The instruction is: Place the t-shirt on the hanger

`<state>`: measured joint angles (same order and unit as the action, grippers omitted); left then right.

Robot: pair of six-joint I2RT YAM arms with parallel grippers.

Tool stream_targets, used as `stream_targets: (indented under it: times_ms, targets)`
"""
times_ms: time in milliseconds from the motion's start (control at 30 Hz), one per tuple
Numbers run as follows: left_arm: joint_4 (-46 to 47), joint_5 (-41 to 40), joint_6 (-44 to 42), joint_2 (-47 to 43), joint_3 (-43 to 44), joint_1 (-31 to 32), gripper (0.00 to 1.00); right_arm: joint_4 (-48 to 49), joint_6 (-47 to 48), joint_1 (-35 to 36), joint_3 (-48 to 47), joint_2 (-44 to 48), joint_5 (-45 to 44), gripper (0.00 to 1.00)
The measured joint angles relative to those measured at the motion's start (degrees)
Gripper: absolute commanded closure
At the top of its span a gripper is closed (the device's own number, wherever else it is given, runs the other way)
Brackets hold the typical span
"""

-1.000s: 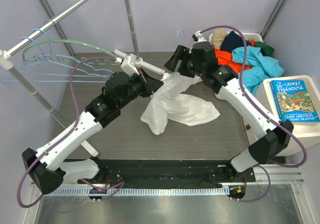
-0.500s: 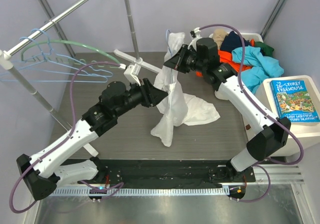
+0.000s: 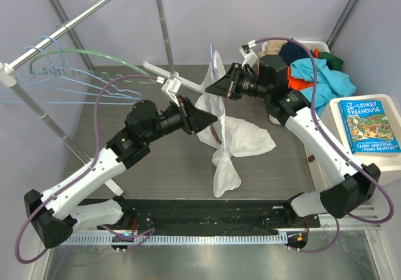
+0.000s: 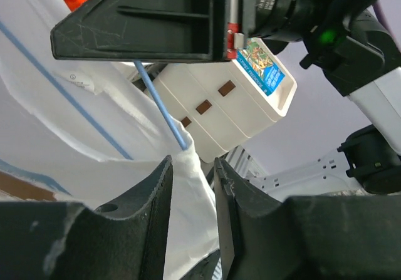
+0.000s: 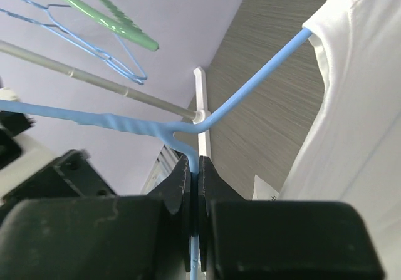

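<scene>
Pinching the hanger (image 5: 250, 86) at the base of its hook, the right gripper (image 5: 193, 170) has its jaws pressed tight together on the blue wire. The left gripper (image 4: 191, 167) has its jaws almost together, closing on a fold of the t-shirt (image 4: 94, 123) just where the wire enters the cloth. The t-shirt hangs between the two grippers, its lower end trailing on the table (image 3: 269, 173). Bare tabletop lies in front and to both sides. The rack post (image 3: 163, 32) stands close behind on the left, and the clothes pile (image 3: 313, 73) sits behind the right arm.
</scene>
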<state>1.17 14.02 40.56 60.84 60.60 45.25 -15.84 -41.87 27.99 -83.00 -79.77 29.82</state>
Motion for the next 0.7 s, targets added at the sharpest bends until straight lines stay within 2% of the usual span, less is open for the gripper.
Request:
stream_targets:
  times_ms: [200,300,333,433,467,500,567,600,667,700]
  targets:
    - [4.72,3.45,4.63,5.95,0.02,0.04,0.73,1.97,-1.57,1.2,0.09,0.17,2.84,0.99]
    - [5.92,4.2,6.51,6.69,0.02,0.15,0.87,2.89,-2.05,2.64,0.09,0.15,3.8,0.99]
    - [6.21,4.31,6.99,6.69,0.02,0.17,1.0,3.21,-2.1,3.17,0.09,0.13,3.98,0.99]
    - [5.84,4.0,9.62,6.62,0.02,0.2,1.0,4.98,-1.73,3.91,-0.17,0.09,4.33,0.99]
    - [5.97,3.72,10.4,6.64,0.07,0.04,1.0,5.57,-1.38,3.98,-0.55,-0.15,4.35,0.95]
    - [6.03,3.26,11.13,6.54,0.22,0.0,1.0,5.68,-1.18,4.09,-0.98,-0.44,4.39,0.74]
    - [5.53,1.79,12.11,6.47,0.79,-0.02,1.0,5.73,-0.87,4.24,-2.1,-1.14,3.96,0.58]
    - [4.83,0.98,12.31,6.47,1.27,-0.2,1.0,5.38,-1.27,4.26,-2.91,-1.49,3.69,0.39]
    - [2.99,-0.46,12.48,6.75,2.82,-1.07,1.0,4.61,-0.61,4.31,-4.37,-2.01,3.02,0.24]
    - [2.4,-1.03,12.52,6.93,3.72,-1.46,1.0,4.15,-0.68,4.22,-4.83,-2.01,2.62,0.06]
